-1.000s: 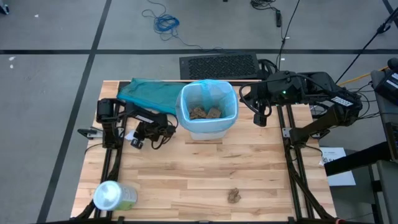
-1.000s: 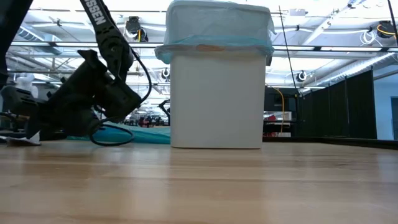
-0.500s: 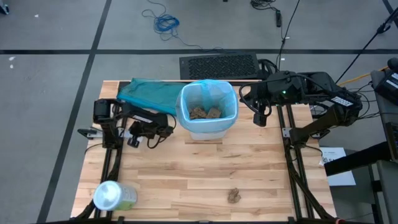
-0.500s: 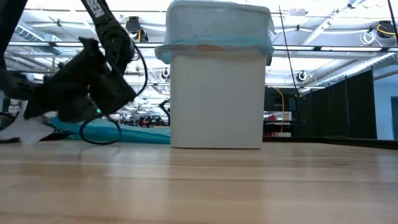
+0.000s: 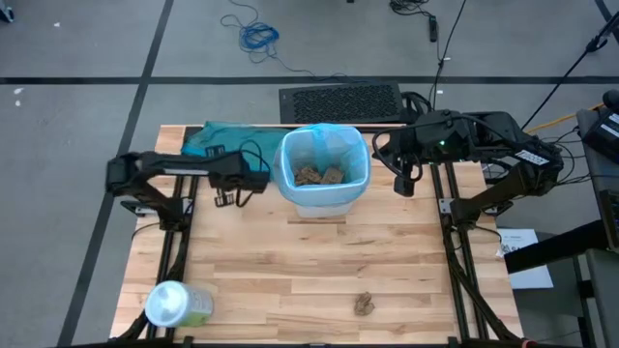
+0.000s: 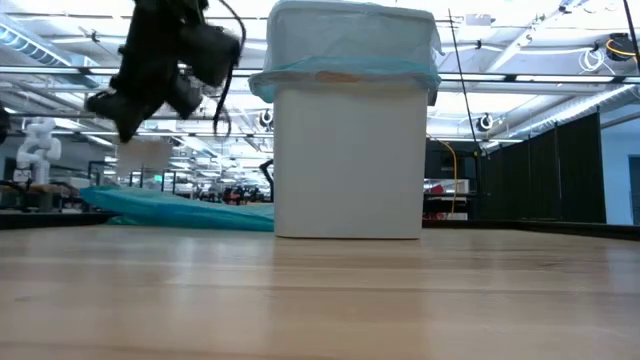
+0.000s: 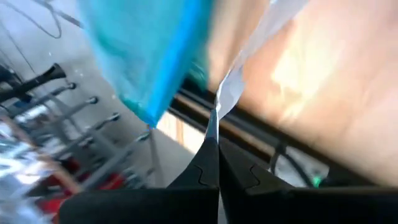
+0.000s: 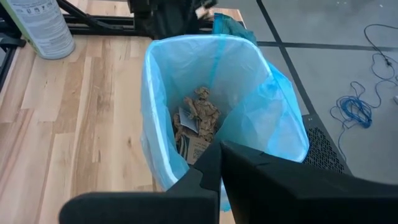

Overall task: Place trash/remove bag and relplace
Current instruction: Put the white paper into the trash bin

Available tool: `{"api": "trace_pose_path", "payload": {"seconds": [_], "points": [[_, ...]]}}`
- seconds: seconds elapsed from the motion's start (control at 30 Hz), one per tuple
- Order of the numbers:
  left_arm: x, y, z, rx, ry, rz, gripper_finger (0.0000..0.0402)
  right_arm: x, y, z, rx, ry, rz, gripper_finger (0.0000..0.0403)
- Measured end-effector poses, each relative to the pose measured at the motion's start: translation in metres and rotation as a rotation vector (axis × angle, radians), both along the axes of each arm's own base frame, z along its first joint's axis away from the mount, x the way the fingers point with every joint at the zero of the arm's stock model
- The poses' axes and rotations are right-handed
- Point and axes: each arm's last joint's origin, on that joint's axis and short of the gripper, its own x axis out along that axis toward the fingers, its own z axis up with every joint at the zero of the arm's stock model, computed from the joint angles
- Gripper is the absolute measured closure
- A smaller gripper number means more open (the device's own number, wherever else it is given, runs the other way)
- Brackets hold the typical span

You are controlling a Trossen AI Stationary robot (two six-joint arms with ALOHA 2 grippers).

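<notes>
A white bin [image 6: 348, 160] lined with the pale-blue bag [image 5: 360, 155] stands at the table's far middle. Brown paper trash [image 8: 200, 118] lies inside it. One brown wad [image 5: 365, 304] lies on the table near the front edge. My left gripper [image 6: 122, 128] hangs left of the bin, well above the table, shut on a white scrap [image 6: 145, 155]. My right gripper [image 5: 404, 187] waits shut, high to the right of the bin. My left gripper pinches a thin end of the white scrap [image 7: 215, 119] between its two fingertips [image 7: 205, 163], slanting down from above. The scrap is lifted clear of the table and hangs loose beyond the fingers.
A darker teal bag [image 5: 227, 143] lies flat on the table behind my left arm, at the far left. A pale-green container with a white lid [image 5: 174, 304] stands at the near left corner. Bare wood stretches across the table's middle and front.
My left gripper has risen from the table top left of the bin to about the height of the bin's rim, rolling as it went. The white scrap that lay on the table under it has come up with it, clear of the wood.
</notes>
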Motion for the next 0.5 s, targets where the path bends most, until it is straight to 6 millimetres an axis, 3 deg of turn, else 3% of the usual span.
{"api": "trace_pose_path", "payload": {"seconds": [0.23,0.5], "points": [[-0.015,0.000,0.054,0.254,-0.440,0.115,0.0401,0.000,0.000,0.000,-0.002,-0.004,-0.002,0.0403],[-0.034,-0.001,0.103,0.544,-0.971,0.178,0.0401,0.001,0.000,0.002,-0.003,-0.024,-0.006,0.0403]]}}
